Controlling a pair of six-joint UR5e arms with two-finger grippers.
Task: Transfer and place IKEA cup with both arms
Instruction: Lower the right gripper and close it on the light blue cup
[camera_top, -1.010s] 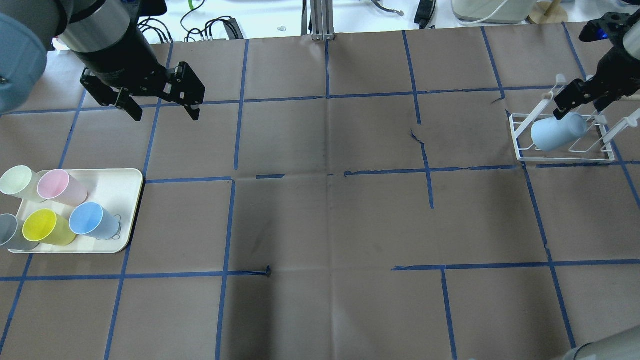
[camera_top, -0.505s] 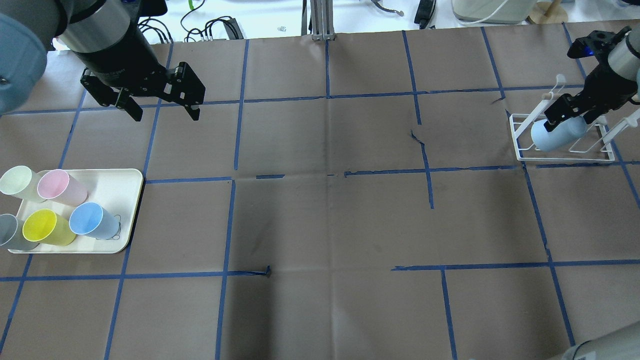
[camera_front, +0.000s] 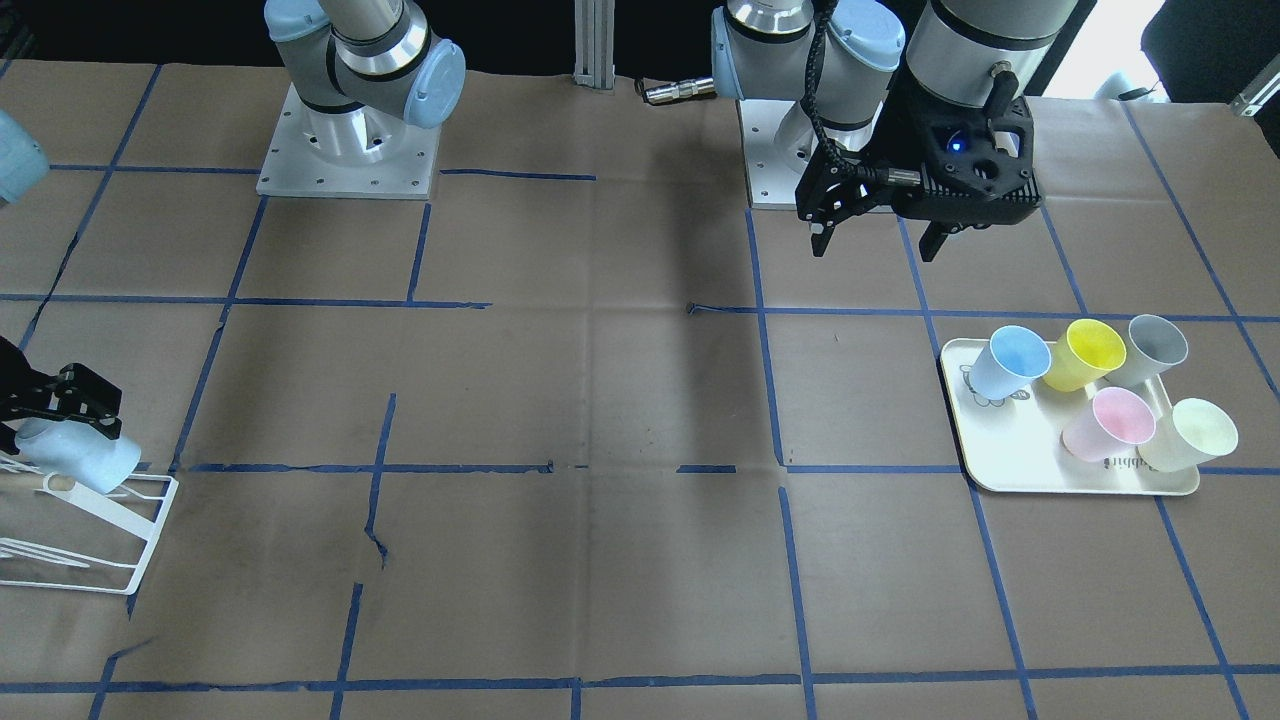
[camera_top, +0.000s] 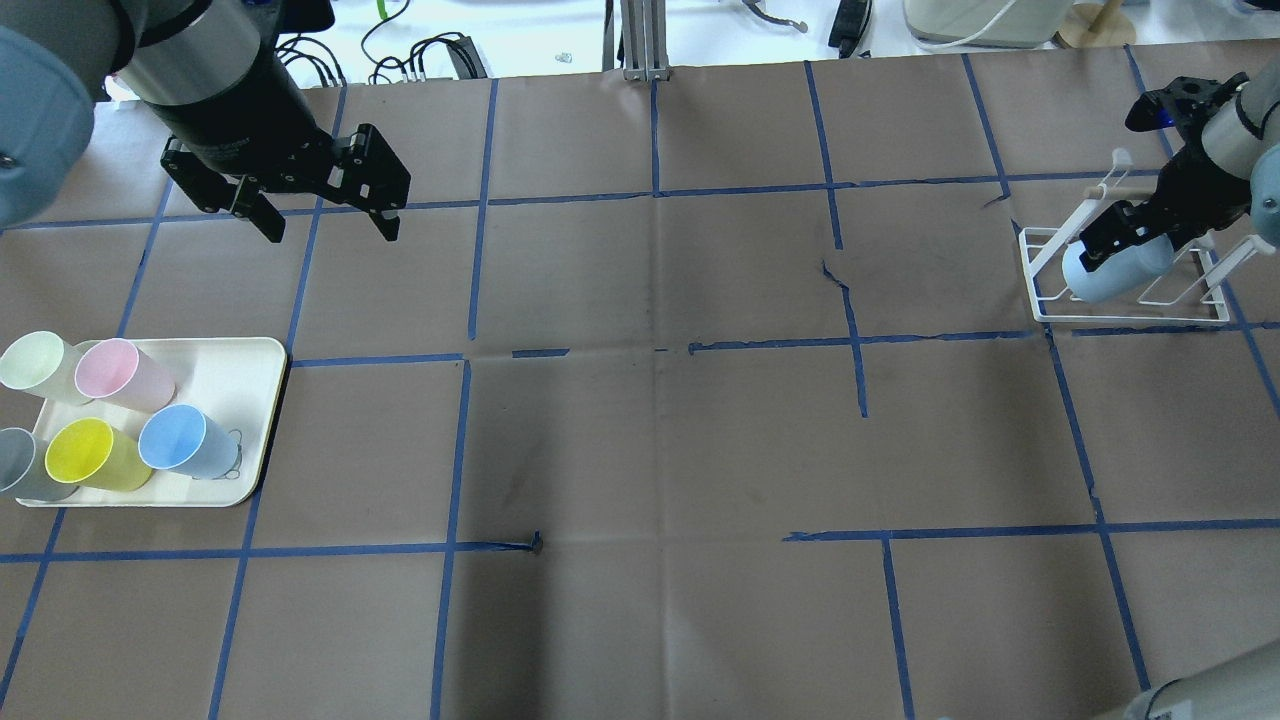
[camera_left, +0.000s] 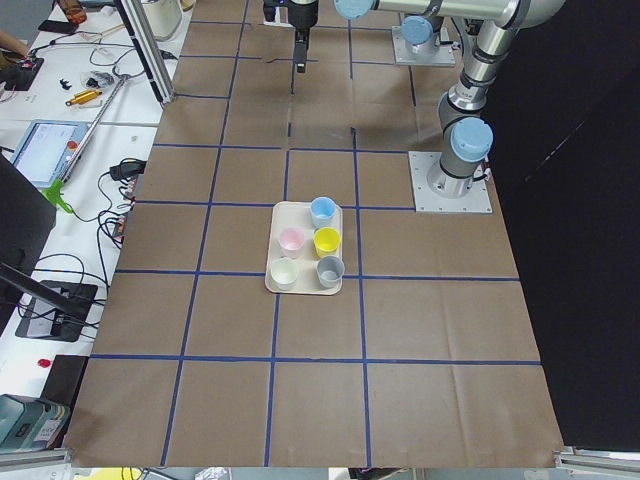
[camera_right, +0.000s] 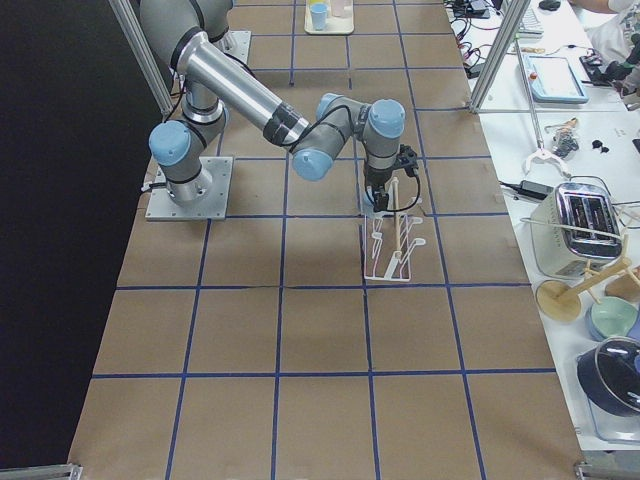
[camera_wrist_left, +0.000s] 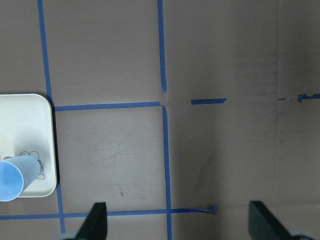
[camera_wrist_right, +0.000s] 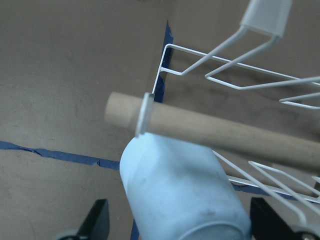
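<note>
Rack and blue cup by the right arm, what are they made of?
The rack looks like thin metal wire with a glossy white coating. Its rod looks like bare wood, tan and matte. The IKEA cup seems to be plastic: smooth, evenly pale blue, dull sheen with faint scuffs.

Right arm (camera_right: 245, 90) bending down to the white wire rack (camera_right: 393, 238)

The right arm is the big one close to us. It stands on a metal plate (camera_right: 190, 190) on the brown table (camera_right: 300, 330), which has blue tape lines. Its black right gripper (camera_right: 377, 203) points down at the far end of the white wire rack. Far away at the top, a blue cup (camera_right: 318, 14) stands on a pale tray (camera_right: 330, 30). A silver toaster (camera_right: 585, 222) sits on the white bench (camera_right: 600, 160) beside the table.
</note>
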